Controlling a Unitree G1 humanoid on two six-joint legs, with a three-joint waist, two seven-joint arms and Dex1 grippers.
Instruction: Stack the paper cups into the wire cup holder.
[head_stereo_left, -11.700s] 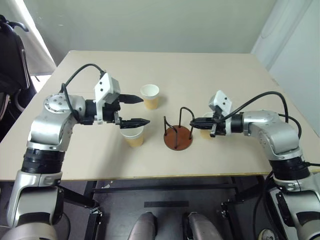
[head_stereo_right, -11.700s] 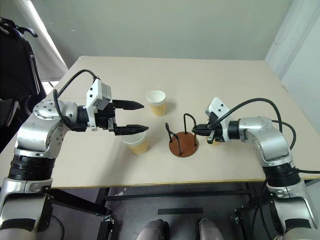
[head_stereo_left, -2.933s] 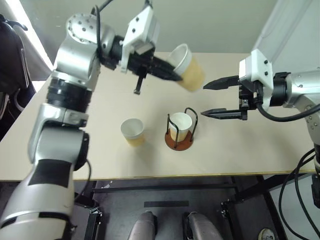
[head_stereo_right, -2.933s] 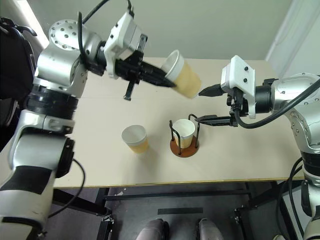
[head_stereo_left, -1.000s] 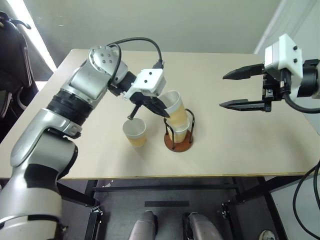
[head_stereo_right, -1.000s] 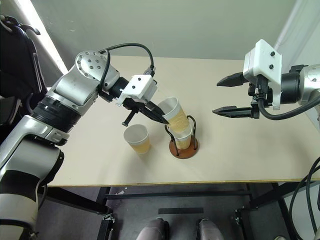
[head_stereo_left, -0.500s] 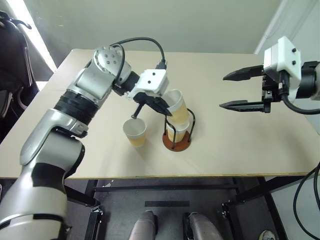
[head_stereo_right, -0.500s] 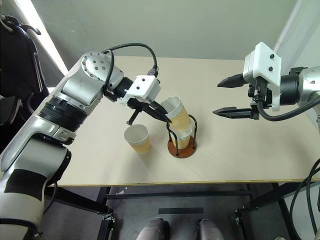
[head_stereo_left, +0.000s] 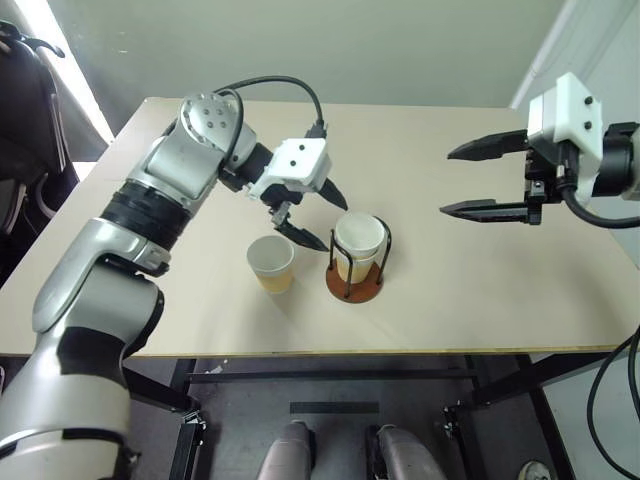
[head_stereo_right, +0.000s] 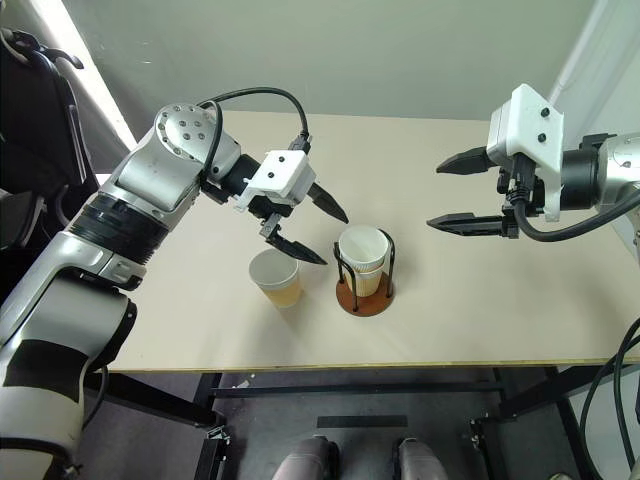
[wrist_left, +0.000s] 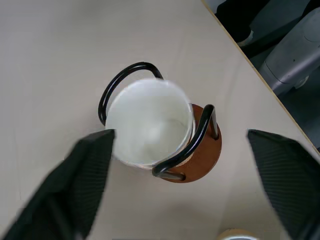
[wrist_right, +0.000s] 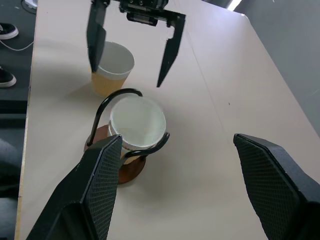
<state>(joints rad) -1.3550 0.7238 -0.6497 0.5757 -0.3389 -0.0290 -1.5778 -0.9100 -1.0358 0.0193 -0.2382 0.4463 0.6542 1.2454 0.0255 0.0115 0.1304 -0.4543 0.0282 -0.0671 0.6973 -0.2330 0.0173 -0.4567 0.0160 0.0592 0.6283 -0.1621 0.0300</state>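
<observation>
Two paper cups (head_stereo_left: 358, 238) sit nested and upright inside the wire cup holder (head_stereo_left: 355, 285), whose black wire loops (wrist_left: 125, 80) rise from a reddish-brown base (wrist_left: 201, 159). A third paper cup (head_stereo_left: 270, 262) stands loose on the table just left of the holder. My left gripper (head_stereo_left: 333, 224) hovers open beside and slightly above the nested cups, touching nothing, with its fingers (wrist_left: 75, 190) spread wide. My right gripper (head_stereo_left: 447, 182) hangs open and empty in the air well to the right of the holder.
The beige table (head_stereo_left: 480, 290) has free room to the right of and behind the holder. Its front edge runs close below the holder. A black chair (head_stereo_left: 20, 110) stands off the table's left side.
My left gripper has opened and let go of the tilted cup, which now sits upright inside the cup in the holder. The right arm has risen and its gripper has opened.
</observation>
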